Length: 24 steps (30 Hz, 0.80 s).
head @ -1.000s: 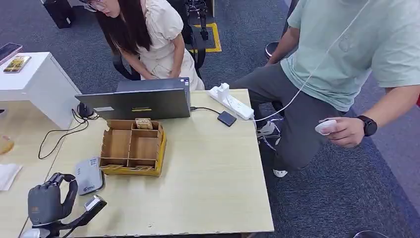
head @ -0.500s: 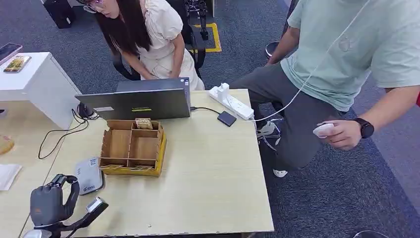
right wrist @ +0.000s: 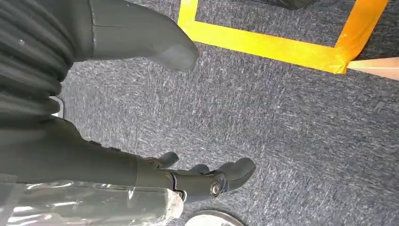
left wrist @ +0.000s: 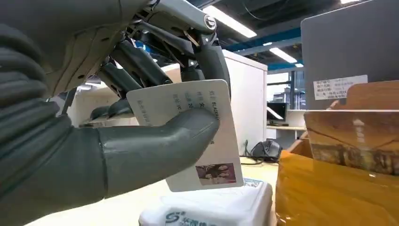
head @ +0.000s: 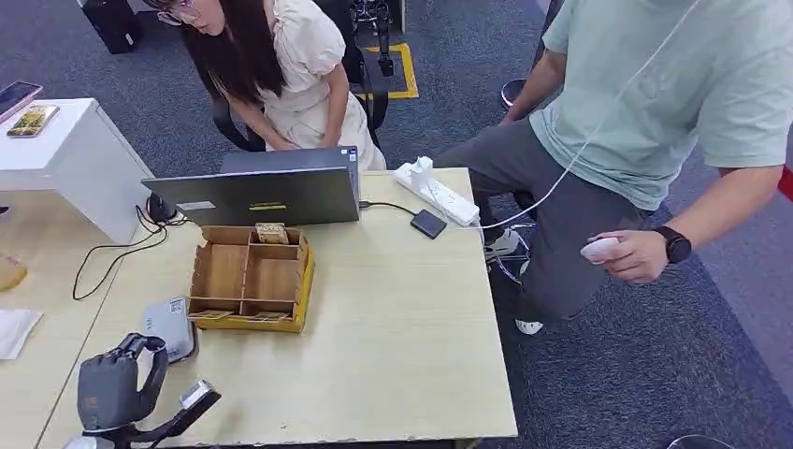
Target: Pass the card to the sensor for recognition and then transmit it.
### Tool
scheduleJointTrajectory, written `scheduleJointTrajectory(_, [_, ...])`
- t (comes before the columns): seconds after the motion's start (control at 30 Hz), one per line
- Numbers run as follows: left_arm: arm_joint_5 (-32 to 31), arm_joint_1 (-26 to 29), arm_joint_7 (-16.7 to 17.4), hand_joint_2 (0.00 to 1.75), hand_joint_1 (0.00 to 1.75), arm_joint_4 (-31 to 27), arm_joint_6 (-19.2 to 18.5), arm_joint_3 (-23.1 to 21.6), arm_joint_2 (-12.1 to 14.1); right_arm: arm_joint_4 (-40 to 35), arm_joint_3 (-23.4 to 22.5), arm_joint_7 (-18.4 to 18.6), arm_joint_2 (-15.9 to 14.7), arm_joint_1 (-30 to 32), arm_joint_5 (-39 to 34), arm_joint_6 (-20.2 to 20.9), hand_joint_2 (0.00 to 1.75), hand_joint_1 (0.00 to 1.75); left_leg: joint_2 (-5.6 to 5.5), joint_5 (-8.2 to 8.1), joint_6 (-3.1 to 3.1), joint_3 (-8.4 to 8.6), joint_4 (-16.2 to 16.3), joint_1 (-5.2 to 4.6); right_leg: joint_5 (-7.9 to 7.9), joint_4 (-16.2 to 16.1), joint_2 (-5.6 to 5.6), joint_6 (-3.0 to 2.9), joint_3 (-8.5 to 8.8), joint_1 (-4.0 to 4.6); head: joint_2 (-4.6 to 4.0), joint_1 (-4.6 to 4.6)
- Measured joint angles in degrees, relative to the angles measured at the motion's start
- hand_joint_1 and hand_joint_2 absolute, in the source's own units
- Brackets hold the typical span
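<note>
Over the wooden table point(head: 402, 346), the left hand point(head: 112, 393) pinches a white card point(left wrist: 188, 136) just above the sensor point(left wrist: 211, 209).

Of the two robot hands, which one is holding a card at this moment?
The left hand: its thumb pinches a white card with a small photo above the white sensor. The right hand hangs over carpet, fingers apart, holding nothing.
</note>
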Motion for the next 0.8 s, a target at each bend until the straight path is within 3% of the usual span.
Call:
scheduleJointTrajectory(0.3, [-4.74, 0.02, -0.52, 1.75, 1.75, 1.99, 0.00, 1.60, -2.52, 0.00, -0.39, -0.09, 0.07, -0.01, 0.74, -0.07, 1.75, 0.00, 0.00, 0.00, 0.00, 0.00, 0.00, 0.00, -0.01, 0.00, 0.00, 0.01, 0.00, 0.00, 0.00, 0.02])
scheduleJointTrajectory(0.8, [-5.57, -0.84, -0.55, 1.75, 1.75, 3.70, 0.00, 3.19, -4.66, 0.00, -0.72, -0.13, 0.09, -0.02, 1.00, -0.07, 1.75, 0.00, 0.00, -0.02, 0.04, 0.03, 0.00, -0.01, -0.01, 0.00, -0.01, 0.01, 0.04, 0.00, -0.02, 0.02])
